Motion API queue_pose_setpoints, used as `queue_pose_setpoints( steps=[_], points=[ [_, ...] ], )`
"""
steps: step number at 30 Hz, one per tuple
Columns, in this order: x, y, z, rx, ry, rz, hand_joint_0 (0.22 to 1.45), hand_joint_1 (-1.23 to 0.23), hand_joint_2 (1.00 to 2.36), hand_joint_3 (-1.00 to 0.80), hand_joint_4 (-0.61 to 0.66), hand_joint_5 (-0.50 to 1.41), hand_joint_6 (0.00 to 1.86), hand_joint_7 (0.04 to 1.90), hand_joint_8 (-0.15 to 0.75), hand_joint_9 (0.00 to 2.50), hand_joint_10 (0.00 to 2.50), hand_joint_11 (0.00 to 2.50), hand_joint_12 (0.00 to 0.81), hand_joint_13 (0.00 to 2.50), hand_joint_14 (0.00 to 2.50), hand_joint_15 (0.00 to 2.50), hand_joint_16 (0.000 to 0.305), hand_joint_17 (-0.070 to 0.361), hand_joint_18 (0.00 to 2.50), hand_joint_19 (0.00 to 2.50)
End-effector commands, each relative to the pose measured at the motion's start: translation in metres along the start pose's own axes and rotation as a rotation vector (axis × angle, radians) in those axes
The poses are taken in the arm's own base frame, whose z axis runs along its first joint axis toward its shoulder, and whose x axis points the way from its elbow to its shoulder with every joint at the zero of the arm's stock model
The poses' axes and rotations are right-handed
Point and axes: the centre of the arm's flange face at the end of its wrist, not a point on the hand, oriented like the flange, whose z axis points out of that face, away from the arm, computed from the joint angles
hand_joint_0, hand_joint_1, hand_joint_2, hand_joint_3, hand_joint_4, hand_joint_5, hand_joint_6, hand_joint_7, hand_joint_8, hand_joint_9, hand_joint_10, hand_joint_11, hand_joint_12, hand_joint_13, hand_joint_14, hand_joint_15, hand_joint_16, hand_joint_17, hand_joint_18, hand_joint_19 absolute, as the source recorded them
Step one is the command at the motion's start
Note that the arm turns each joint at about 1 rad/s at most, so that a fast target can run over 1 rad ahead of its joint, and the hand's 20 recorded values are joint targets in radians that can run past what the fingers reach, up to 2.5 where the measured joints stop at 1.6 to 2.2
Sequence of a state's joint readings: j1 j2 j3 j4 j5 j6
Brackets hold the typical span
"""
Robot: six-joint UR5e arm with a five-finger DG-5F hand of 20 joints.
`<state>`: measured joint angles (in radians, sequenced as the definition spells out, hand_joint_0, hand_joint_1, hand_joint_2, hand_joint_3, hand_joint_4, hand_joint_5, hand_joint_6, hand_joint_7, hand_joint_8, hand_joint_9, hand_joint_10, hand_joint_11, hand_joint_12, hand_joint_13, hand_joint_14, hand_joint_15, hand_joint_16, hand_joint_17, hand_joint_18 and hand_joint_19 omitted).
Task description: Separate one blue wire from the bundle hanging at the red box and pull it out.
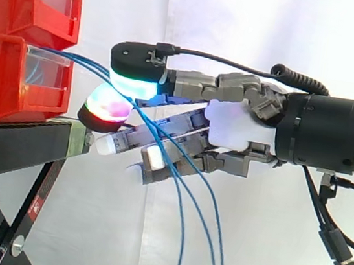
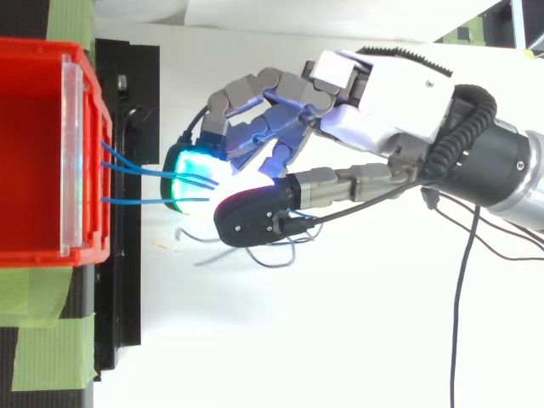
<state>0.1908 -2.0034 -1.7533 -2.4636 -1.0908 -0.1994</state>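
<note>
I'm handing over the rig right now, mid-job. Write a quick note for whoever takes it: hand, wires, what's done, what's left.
Robot hand: reached in at the lower red bin. Two pads look closed on the blue wires just outside the bin.
Wires: three leave the bin's front, pass between the pads, then hang down below the hand, beside the black stand.
Done: bundle reached and pinched.
Left: no wire looks singled out, and none is pulled out. Isolate one and draw it out of the bin.
</note>
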Motion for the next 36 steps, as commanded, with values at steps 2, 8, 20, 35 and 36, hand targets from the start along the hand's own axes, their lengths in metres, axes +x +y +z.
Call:
queue_pose_setpoints(
  steps=[2, 8, 20, 35, 36],
  points=[
    [-0.001, -0.002, -0.001, 0.009, 0.001, -0.003, 0.65, -0.7, 1.02, -0.16, 0.12, -0.23, 0.92, 0.85, 0.359, 0.79, 0.01, 0.57, 0.413, 1.51, 0.02, 0.87, 0.049, 0.11, 0.77, 0.44],
    [0.0, -0.001, -0.001, 0.011, 0.001, -0.004, 0.65, -0.7, 1.02, -0.16, 0.13, -0.23, 0.92, 0.85, 0.366, 0.86, 0.02, 0.71, 0.403, 1.59, 0.02, 1.08, 0.049, 0.11, 0.77, 0.44],
    [-0.001, -0.002, -0.002, 0.017, 0.007, 0.009, 0.65, -0.7, 1.02, -0.17, 0.13, -0.23, 0.91, 0.85, 0.373, 0.95, 0.01, 0.89, 0.386, 1.57, 0.02, 1.2, 0.05, 0.113, 0.76, 0.46],
    [-0.007, 0.021, -0.011, 0.039, 0.045, 0.009, 0.65, -0.7, 1.02, -0.17, 0.13, -0.23, 0.91, 0.84, 0.374, 1.03, 0.02, 1.13, 0.394, 1.54, 0.02, 1.21, 0.051, 0.114, 0.76, 0.47],
    [-0.008, 0.021, -0.011, 0.04, 0.047, 0.008, 0.65, -0.7, 1.02, -0.17, 0.13, -0.23, 0.91, 0.84, 0.377, 1.04, 0.01, 1.15, 0.394, 1.54, 0.02, 1.2, 0.051, 0.115, 0.76, 0.48]
  ],
)
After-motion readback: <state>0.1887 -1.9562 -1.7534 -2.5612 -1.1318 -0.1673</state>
